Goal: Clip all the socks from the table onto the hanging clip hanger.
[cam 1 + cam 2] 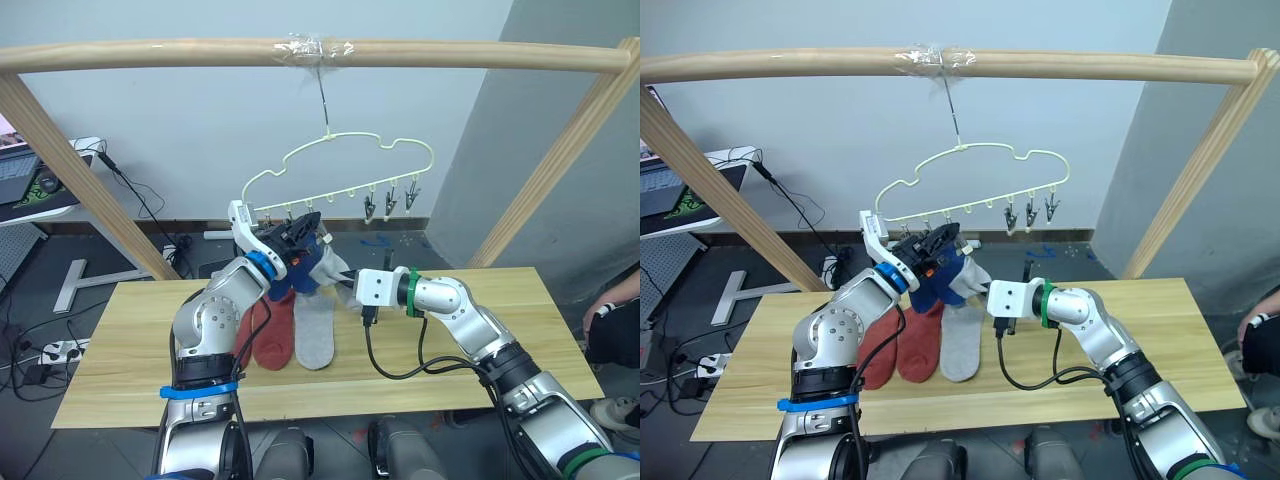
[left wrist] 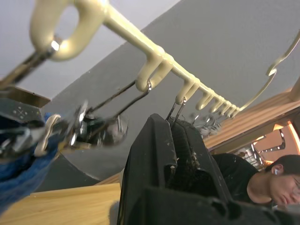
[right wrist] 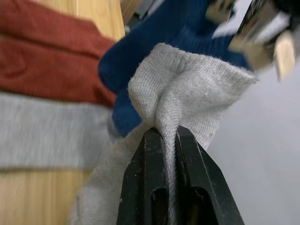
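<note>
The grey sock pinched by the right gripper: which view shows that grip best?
The right wrist view: the grey sock fills it, its bunched cuff squeezed between the right gripper jaws. In the eye views it is a small pale patch beside the blue socks, the pinch itself hardly visible.

You've got silver-grey arm shells w/ black joints. Left arm (image 1: 215, 325), left-centre of frame: blue bands at wrist & lower down. Right arm (image 1: 480, 335), lower right: green wrist ring, white boxy cam block, black cable looping below. Fingers black.
</note>
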{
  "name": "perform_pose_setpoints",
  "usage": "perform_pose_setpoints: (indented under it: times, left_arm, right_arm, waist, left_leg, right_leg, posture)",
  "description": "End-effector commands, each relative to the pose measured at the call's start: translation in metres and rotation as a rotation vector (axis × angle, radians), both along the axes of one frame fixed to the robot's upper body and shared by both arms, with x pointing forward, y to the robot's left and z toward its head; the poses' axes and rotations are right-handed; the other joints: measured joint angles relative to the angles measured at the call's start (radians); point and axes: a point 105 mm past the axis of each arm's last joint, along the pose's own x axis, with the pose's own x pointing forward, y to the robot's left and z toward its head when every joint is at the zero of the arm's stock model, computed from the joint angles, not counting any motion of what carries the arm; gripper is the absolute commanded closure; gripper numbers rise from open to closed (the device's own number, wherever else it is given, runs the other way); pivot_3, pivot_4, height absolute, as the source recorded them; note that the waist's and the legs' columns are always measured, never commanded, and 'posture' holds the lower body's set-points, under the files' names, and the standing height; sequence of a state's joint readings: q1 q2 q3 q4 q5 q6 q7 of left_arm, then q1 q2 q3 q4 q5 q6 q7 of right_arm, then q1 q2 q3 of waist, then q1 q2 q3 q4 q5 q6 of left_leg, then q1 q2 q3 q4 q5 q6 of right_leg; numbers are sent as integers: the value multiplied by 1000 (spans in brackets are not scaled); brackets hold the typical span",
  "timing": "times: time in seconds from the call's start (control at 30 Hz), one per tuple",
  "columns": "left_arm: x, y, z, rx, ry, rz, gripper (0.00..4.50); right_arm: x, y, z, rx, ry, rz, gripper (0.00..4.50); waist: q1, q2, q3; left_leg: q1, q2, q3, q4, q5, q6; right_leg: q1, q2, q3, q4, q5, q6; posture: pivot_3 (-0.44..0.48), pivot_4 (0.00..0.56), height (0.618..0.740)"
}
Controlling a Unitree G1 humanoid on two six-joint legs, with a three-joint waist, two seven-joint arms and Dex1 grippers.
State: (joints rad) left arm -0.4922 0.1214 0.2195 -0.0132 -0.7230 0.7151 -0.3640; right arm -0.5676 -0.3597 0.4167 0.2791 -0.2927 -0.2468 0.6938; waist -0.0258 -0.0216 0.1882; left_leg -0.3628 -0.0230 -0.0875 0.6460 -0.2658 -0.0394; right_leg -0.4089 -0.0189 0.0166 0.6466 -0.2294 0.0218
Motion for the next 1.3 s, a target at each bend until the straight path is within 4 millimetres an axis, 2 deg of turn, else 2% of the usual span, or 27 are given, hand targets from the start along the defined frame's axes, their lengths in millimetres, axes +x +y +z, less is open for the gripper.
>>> perform_pose_setpoints:
  times: [0.03, 0.27, 0.6, 0.7, 0.9, 1.07, 1.17, 1.2, 1.23, 1.3]
  left_arm:
    - [-4, -3, 3, 13, -16, -18, 4500]
    - [-6, -1, 2, 20, -14, -21, 4500]
    - [-7, -3, 4, 25, -28, -25, 4500]
    - [-6, -1, 7, 29, -46, -17, 3680]
    - [-7, 2, 11, 31, -60, -22, 1708]
    - [-28, 10, 18, 60, -76, -101, 131]
    - [-43, 24, 17, 108, -64, -124, 0]
    - [-45, 25, 17, 113, -61, -126, 0]
    - [-48, 27, 17, 126, -60, -133, 0]
    - [-59, 35, 19, 209, -84, -138, 0]
  right_arm:
    - [4, -1, 19, 14, -68, 5, 4473]
    - [8, 2, 33, 15, -119, 5, 4473]
    - [11, 1, 36, 16, -135, -7, 4473]
    - [11, 0, 35, 22, -126, -12, 4500]
    - [12, 1, 33, 40, -105, -20, 4500]
    - [16, 2, 32, 111, -42, -63, 4500]
    - [16, 4, 31, 185, 39, -88, 3723]
    - [15, 4, 31, 201, 56, -93, 3409]
    - [14, 4, 30, 203, 69, -91, 2898]
    - [12, 1, 27, 280, 146, -135, 2355]
  waist:
    - [0, 0, 0]
    - [-1, 0, 0]
    - [0, 0, 0]
    - [0, 0, 0]
    - [0, 0, 0]
    - [-5, 0, 1]
    - [-5, 0, 2]
    - [-3, 0, 2]
    - [-3, 0, 3]
    - [0, -1, 4]
  left_leg:
    - [0, 0, 0, 0, 0, 0]
    - [0, 0, 1, 0, -2, 3]
    - [0, 0, 1, 0, -2, 3]
    - [0, 0, 1, 0, -2, 3]
    - [0, 0, 0, 0, -2, 3]
    - [0, 1, 0, -1, -2, 3]
    - [-1, 1, -2, -1, -2, 3]
    - [-1, 1, -4, -1, -2, 3]
    - [-1, 1, -6, -1, -2, 4]
    - [-2, 1, -8, -1, -2, 4]
  right_leg:
    - [0, 0, 0, 0, 0, 0]
    - [0, 0, 0, 0, 0, 0]
    - [0, 0, 0, -1, 2, -3]
    - [0, 0, 0, -1, 1, -1]
    - [0, 0, 0, -1, 0, 0]
    - [-1, 0, 1, 0, 0, -1]
    - [-2, 0, 1, 0, 1, -3]
    - [-2, 0, 1, 0, 2, -3]
    - [-2, 0, 1, 0, 2, -3]
    - [-2, 0, 1, -1, 1, -3]
  posture:
    - [27, 168, 740]
    - [27, 174, 740]
    - [25, 179, 740]
    - [25, 179, 740]
    - [28, 181, 740]
    - [32, 183, 740]
    - [38, 186, 740]
    - [38, 186, 740]
    - [50, 190, 740]
    - [50, 190, 740]
